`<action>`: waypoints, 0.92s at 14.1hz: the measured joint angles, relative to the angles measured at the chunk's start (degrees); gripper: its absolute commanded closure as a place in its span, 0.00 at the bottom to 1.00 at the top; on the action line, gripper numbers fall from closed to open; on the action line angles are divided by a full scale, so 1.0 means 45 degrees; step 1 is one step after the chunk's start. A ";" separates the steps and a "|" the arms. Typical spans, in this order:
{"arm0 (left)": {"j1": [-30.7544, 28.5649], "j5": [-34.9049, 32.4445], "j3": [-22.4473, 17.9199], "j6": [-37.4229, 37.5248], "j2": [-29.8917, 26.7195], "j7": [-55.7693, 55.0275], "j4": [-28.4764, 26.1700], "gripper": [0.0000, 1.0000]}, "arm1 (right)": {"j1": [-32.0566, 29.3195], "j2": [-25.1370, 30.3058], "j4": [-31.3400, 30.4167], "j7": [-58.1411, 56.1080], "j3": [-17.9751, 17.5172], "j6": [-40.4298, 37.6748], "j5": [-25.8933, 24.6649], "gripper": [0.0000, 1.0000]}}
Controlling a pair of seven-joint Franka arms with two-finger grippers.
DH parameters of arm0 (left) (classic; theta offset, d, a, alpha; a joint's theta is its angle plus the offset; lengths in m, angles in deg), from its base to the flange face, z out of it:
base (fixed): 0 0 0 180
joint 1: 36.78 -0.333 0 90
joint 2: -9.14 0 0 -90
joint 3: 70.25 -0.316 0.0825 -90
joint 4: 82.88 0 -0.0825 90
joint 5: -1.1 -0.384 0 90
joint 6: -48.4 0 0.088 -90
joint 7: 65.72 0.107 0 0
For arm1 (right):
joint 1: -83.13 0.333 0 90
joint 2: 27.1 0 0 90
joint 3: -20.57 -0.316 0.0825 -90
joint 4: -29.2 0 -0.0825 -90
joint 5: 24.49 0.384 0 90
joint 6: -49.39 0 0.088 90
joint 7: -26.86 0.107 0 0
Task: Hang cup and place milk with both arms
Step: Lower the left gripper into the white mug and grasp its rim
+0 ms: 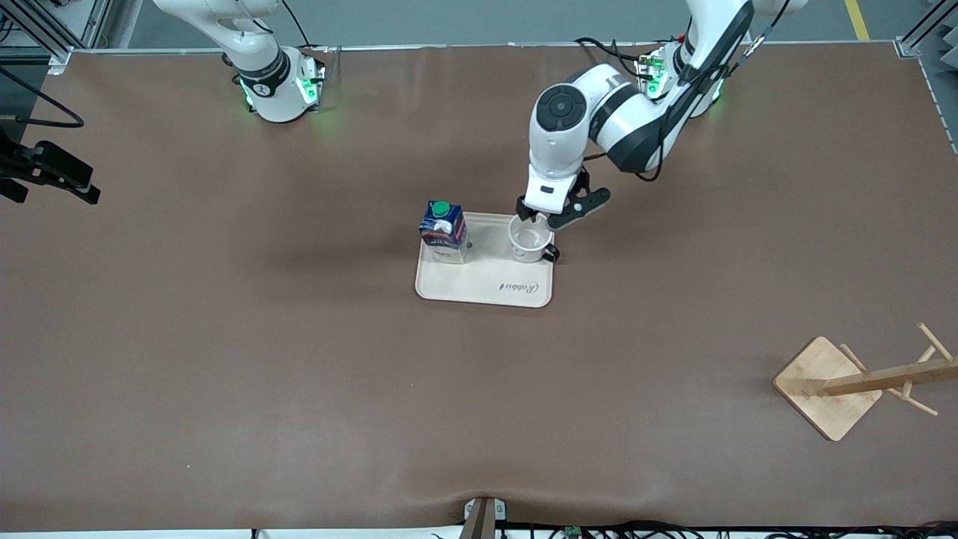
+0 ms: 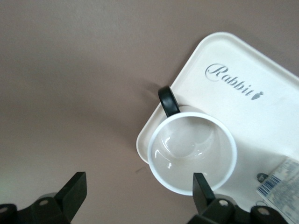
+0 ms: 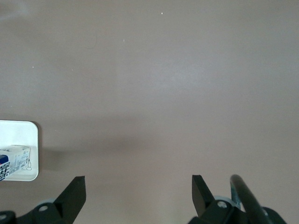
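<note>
The cup (image 1: 530, 239) is a white mug with a black handle (image 2: 168, 100). It stands upright on a cream tray (image 1: 486, 288), at the corner toward the left arm's end. The milk (image 1: 443, 232), a dark blue carton with a green cap, stands on the same tray toward the right arm's end. My left gripper (image 1: 535, 219) hangs open just above the cup (image 2: 191, 151). One finger (image 2: 202, 186) is over the cup's rim and the other (image 2: 74, 186) is over bare table. My right gripper (image 3: 138, 184) is open over bare table, with the milk (image 3: 14, 161) off to one side.
A wooden rack (image 1: 861, 382) with pegs stands on a square base toward the left arm's end, nearer to the front camera than the tray. The tray (image 2: 252, 107) bears the word "Rabbit". Brown table surrounds it. My black right gripper juts in at the right arm's end.
</note>
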 measured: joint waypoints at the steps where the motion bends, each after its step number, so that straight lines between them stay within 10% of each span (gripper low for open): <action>1: 0.0114 -0.0220 0.0001 -0.0115 0.0268 -0.0464 0.0001 0.00 | 0.0000 -0.0008 0.0000 0.0000 -0.0001 0.0000 0.0000 0.00; 5: 0.0208 -0.0529 -0.0004 -0.0647 0.0873 -0.1305 0.0006 0.00 | 0.0017 -0.0021 0.0000 -0.0002 -0.0044 0.0000 0.0000 0.00; 8: 0.0171 -0.0785 -0.0038 -0.1224 0.1295 -0.1680 0.0007 0.19 | 0.0027 -0.0044 -0.0005 -0.0002 -0.0063 -0.0007 0.0000 0.00; 12: 0.0068 -0.0803 -0.0150 -0.1453 0.1659 -0.1752 0.0037 0.98 | 0.0110 -0.0116 -0.0025 -0.0011 -0.0095 -0.0016 0.0013 0.00; 13: 0.0055 -0.0803 -0.0165 -0.1482 0.1727 -0.1784 0.0059 1.00 | 0.0258 -0.0243 -0.0093 -0.0011 -0.0107 -0.0041 0.0017 0.00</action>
